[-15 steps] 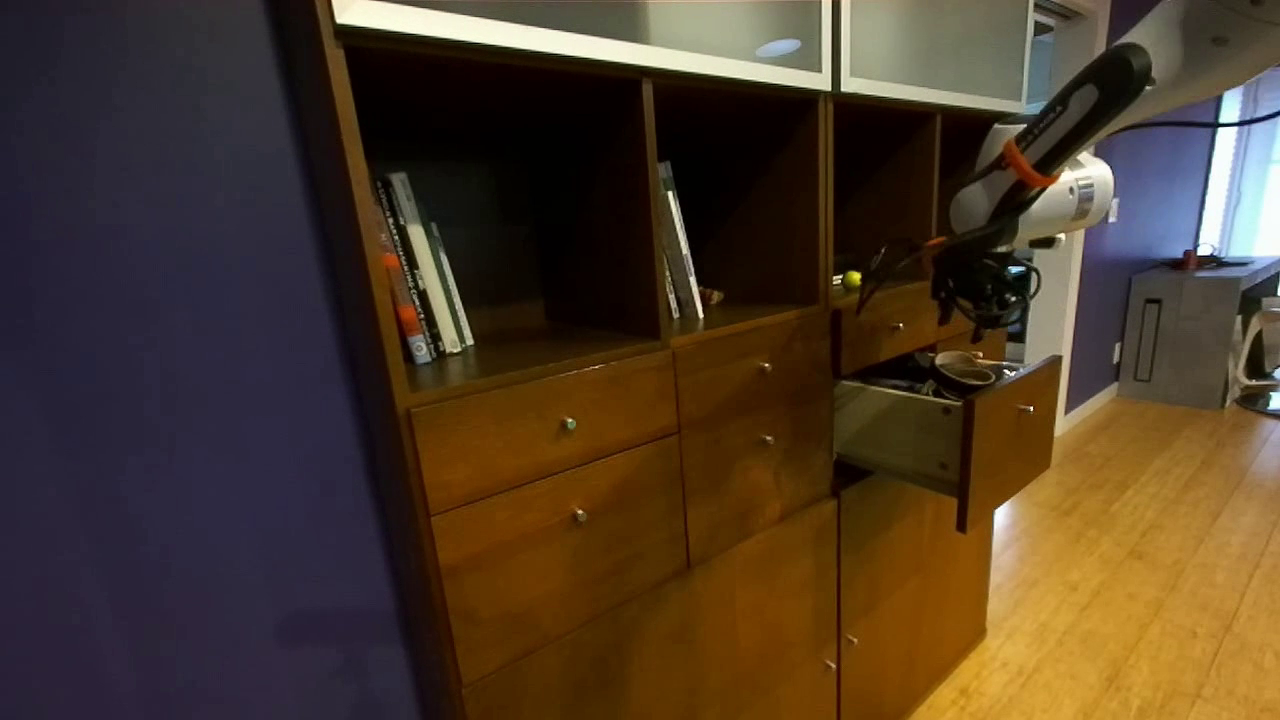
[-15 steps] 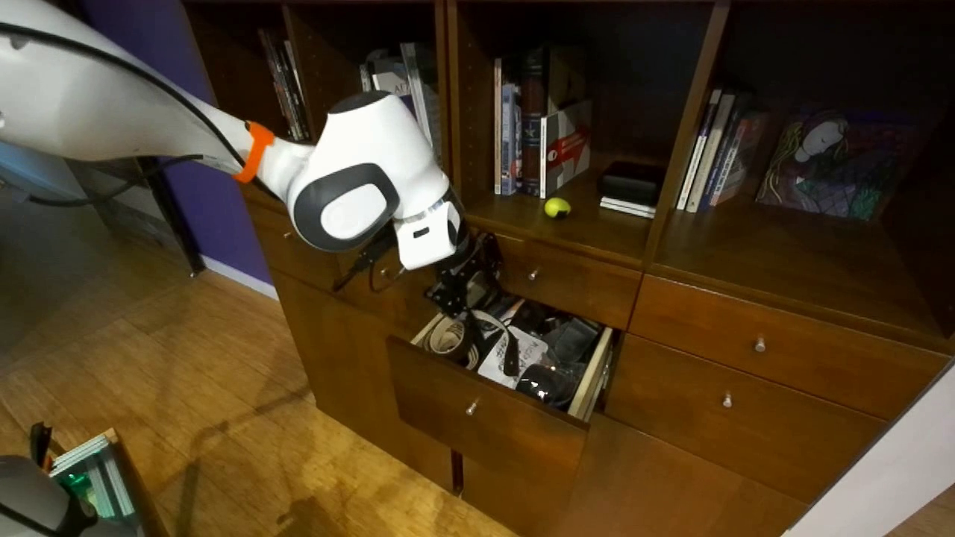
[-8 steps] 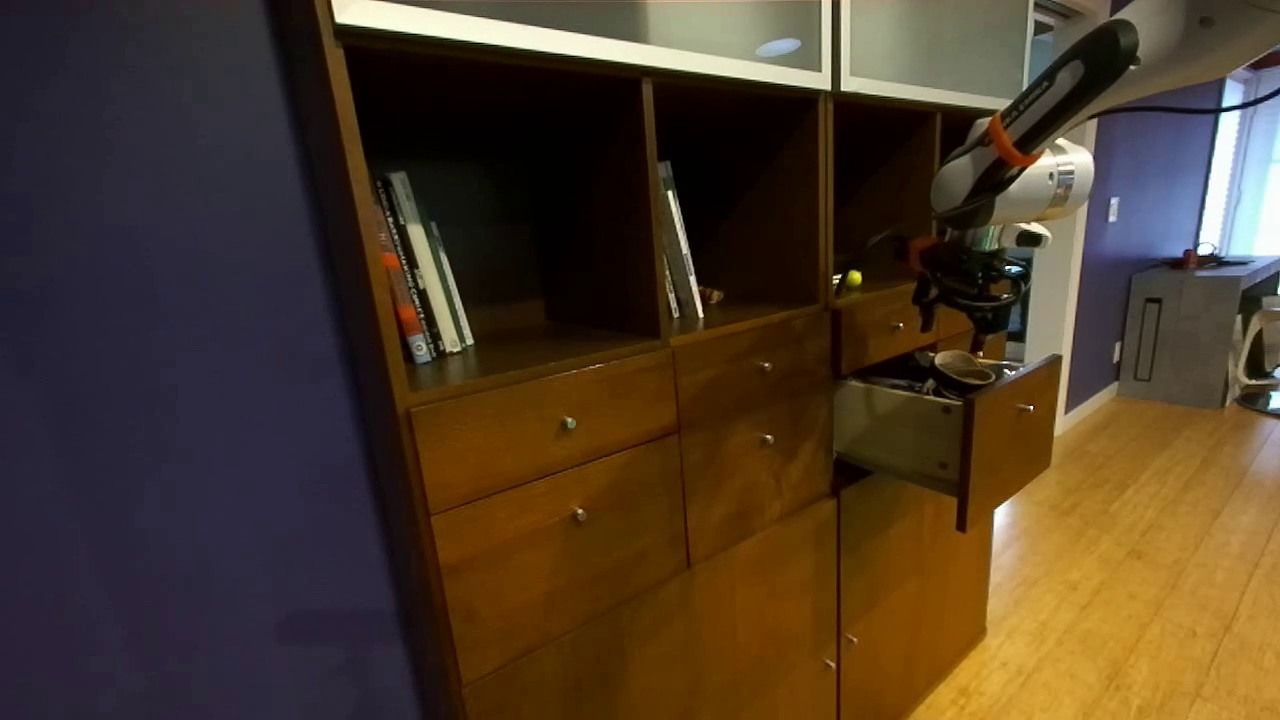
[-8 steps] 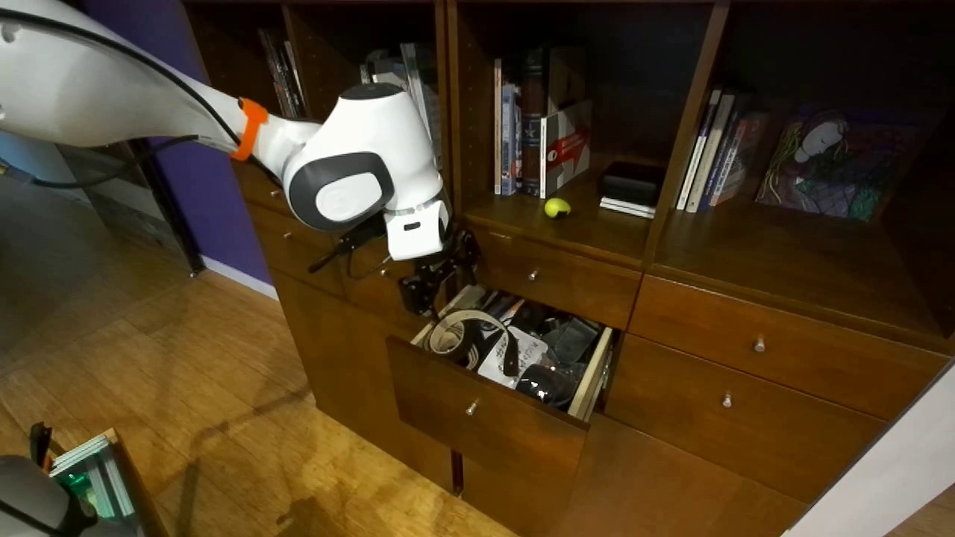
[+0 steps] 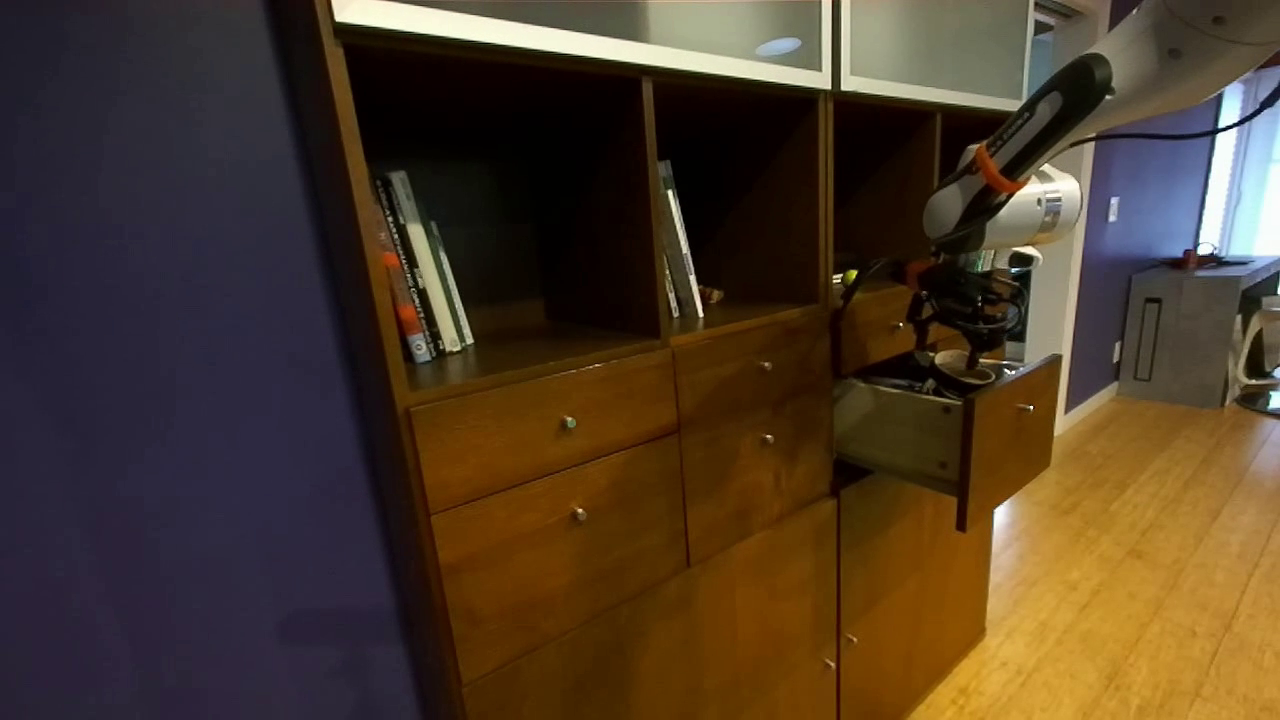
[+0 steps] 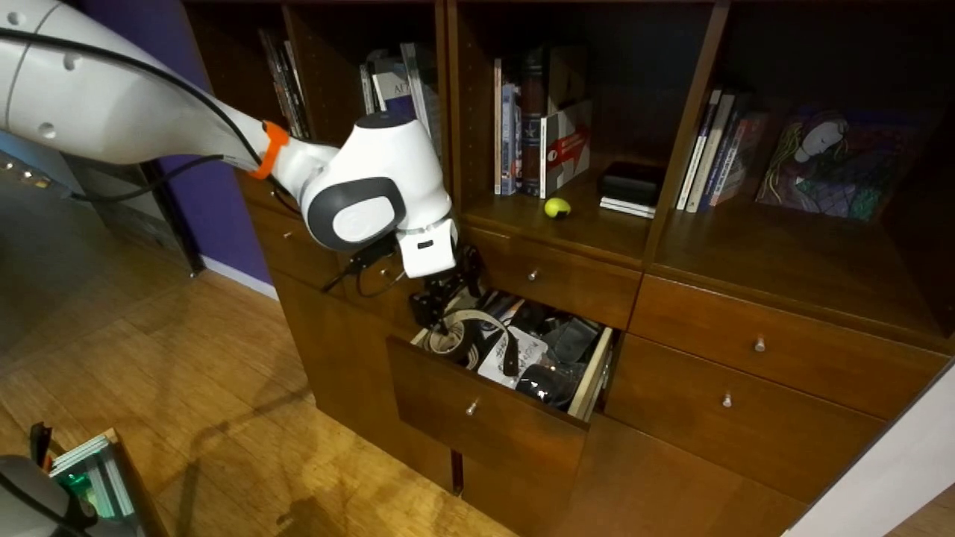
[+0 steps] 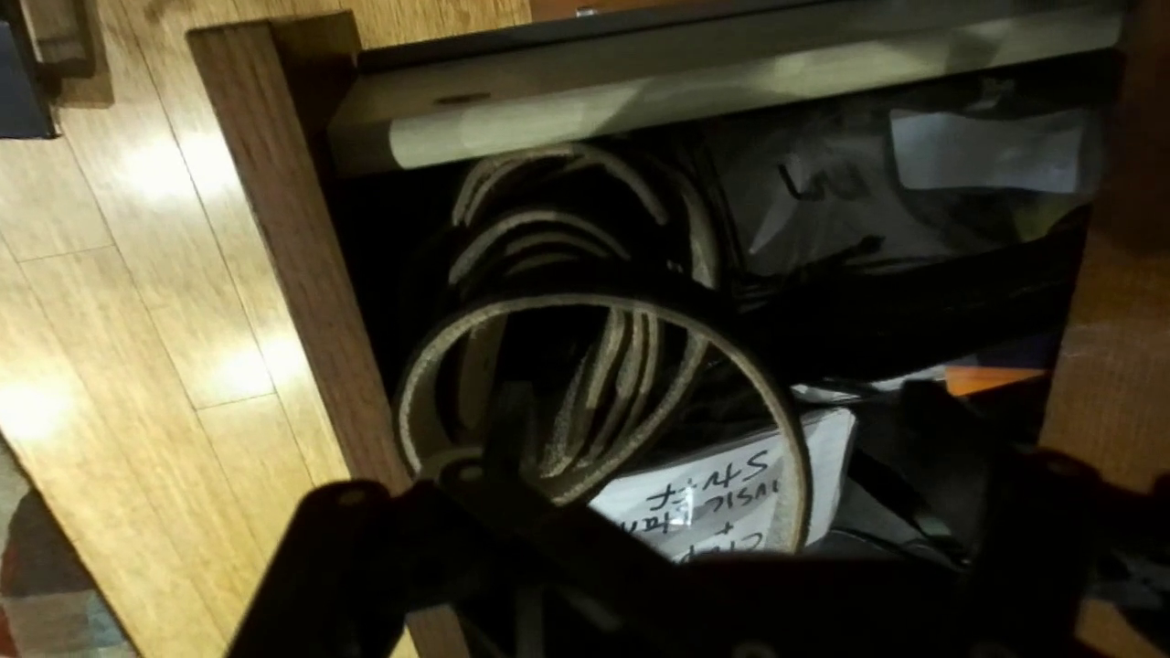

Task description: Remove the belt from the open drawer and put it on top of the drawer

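One gripper [image 5: 948,362] spread above the belt [image 7: 631,366] in a pulled-out drawer [image 5: 1015,450]

In an exterior view, one arm [image 5: 1050,120] wearing one orange band [image 5: 998,176] reaches over the drawer. The gripper points down, its two fingers [image 5: 975,342] well parted and holding nothing. Below them the belt sits coiled inside the drawer, whose front carries one round knob [image 5: 1027,408]. Two glass doors [image 5: 600,40] run along the top; the nearer section has four closed drawers [image 5: 500,445], one knob apiece.

In an exterior view, the belt lies in a front corner of the drawer, and one strap end [image 6: 511,356] reaches across the jumbled contents. One fingertip overlaps the coil; whether they touch, I cannot tell. On the shelf [image 6: 589,233] rest one lime ball [image 6: 556,208] and one black case [image 6: 630,183] on a white stack [image 6: 630,209]; one painting [image 6: 821,171] stands in the next compartment.

In the wrist view, the two fingers stand wide apart, with one side of one large belt loop showing in the gap. Smaller turns lie beyond it, too overlapped to count; whether all belong to a single belt cannot be told. One handwritten sheet [image 7: 704,493] and one orange piece [image 7: 992,378] show in the drawer.
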Robot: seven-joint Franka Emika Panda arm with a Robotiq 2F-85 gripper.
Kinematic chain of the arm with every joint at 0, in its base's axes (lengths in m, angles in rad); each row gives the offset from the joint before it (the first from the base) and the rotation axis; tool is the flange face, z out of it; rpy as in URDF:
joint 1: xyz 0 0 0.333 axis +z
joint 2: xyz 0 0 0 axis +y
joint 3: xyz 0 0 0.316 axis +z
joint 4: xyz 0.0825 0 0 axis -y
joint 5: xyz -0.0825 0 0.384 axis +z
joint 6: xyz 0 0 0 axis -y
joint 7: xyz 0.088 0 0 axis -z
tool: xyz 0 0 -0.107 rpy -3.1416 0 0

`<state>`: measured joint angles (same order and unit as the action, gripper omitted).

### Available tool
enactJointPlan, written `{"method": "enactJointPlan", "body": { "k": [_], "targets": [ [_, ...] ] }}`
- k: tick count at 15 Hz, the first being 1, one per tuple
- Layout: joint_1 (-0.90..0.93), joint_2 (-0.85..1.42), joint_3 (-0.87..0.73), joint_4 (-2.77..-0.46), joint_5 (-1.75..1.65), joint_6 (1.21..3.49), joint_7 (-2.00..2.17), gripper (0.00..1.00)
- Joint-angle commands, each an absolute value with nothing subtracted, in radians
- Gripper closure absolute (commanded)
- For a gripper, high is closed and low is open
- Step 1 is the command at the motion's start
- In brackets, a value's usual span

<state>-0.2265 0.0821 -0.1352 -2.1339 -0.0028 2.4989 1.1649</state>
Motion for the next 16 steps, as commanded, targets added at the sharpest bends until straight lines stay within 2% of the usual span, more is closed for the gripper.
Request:
{"method": "enactJointPlan", "body": {
  "k": [1,16],
  "targets": [
    [-0.205,0.115,-0.153,-2.117,0.044,2.535,1.08,0.0],
    [-0.199,0.195,-0.16,-2.091,0.12,2.53,0.926,0.0]
  ]
}}
